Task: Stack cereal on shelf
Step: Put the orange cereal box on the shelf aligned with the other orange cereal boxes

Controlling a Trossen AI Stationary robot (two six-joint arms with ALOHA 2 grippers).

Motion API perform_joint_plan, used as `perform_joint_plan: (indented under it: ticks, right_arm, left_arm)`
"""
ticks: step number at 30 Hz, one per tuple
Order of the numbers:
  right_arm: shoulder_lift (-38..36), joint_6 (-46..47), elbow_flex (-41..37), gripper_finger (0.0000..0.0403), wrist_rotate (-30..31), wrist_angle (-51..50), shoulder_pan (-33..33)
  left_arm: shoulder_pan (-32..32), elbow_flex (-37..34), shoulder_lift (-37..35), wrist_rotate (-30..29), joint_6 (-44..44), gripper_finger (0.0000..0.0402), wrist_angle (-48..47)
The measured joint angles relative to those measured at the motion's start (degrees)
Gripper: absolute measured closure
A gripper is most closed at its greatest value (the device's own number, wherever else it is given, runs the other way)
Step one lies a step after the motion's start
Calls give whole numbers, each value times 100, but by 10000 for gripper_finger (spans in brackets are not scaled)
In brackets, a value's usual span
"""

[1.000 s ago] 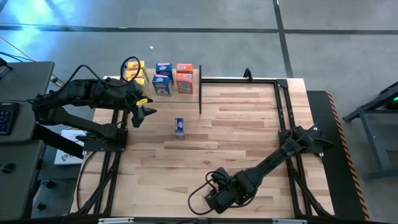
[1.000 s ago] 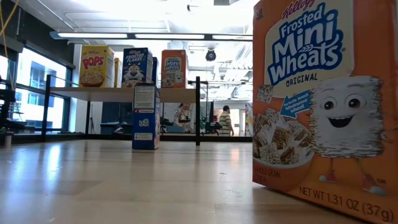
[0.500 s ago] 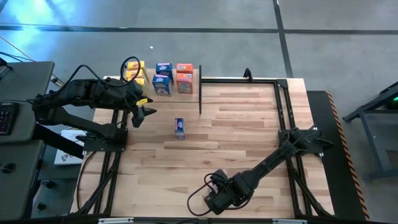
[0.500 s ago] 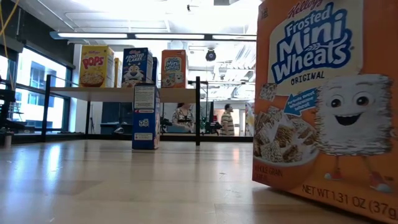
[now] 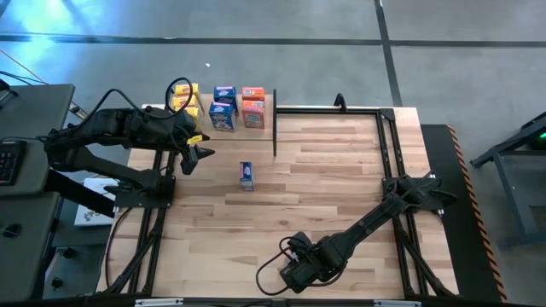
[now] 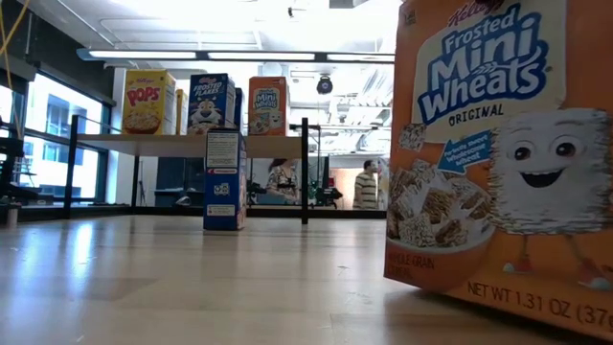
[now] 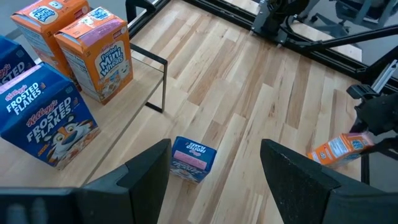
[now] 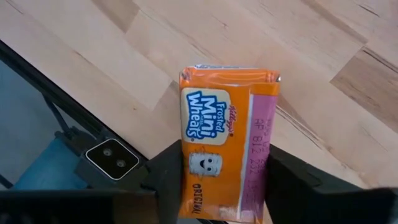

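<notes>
The shelf (image 5: 270,104) stands at the table's far left and carries yellow, blue and orange cereal boxes (image 5: 223,108). In the low view the shelf (image 6: 163,144) is at the far left. One blue cereal box (image 5: 246,176) stands on its base on the table, in front of the shelf. My left gripper (image 5: 198,155) hangs open above the table beside the shelf, and the blue box (image 7: 191,158) shows between its fingers, far below them. My right gripper (image 5: 294,273) is at the table's near edge, shut on an orange cereal box (image 8: 224,143), which fills the right of the low view (image 6: 498,153). My right gripper pinches the orange box between its two fingers, one on each side of the box's end nearest the wrist (image 8: 189,186). The fingers come from above, pointing steeply down. The box stands nearly upright and a little tilted. Whether its lower edge (image 6: 479,299) rests on the table, I cannot tell.
Black frame rails (image 5: 388,145) run along the table's right side and far edge. The low camera's housing (image 8: 112,155) sits at the near edge, beside the orange box. Bare tabletop (image 5: 333,170) lies between the shelf and my right arm. A person (image 6: 364,187) stands in the room behind.
The orange box has tipped a little in the low view: its top has gone toward the picture's right while its lower left corner has stayed in place. The person in the room behind has walked to the right.
</notes>
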Motion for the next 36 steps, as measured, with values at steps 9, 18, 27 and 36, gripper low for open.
perform_joint_plan:
  ticks: [9,18,27,36]
  right_arm:
    - [-1,-103,23,267,-57,-12,0]
    - [0,-770,498,269,131,-57,-139]
    - [0,-2184,928,269,146,-411,-645]
    - [0,-4124,1451,269,158,-769,-1470]
  left_arm:
    - [0,0,0,0,0,163,0]
    - [-1,0,0,1,0,163,-2]
    - [0,0,4,0,-91,163,-2]
    - [-1,0,4,-18,-251,163,0]
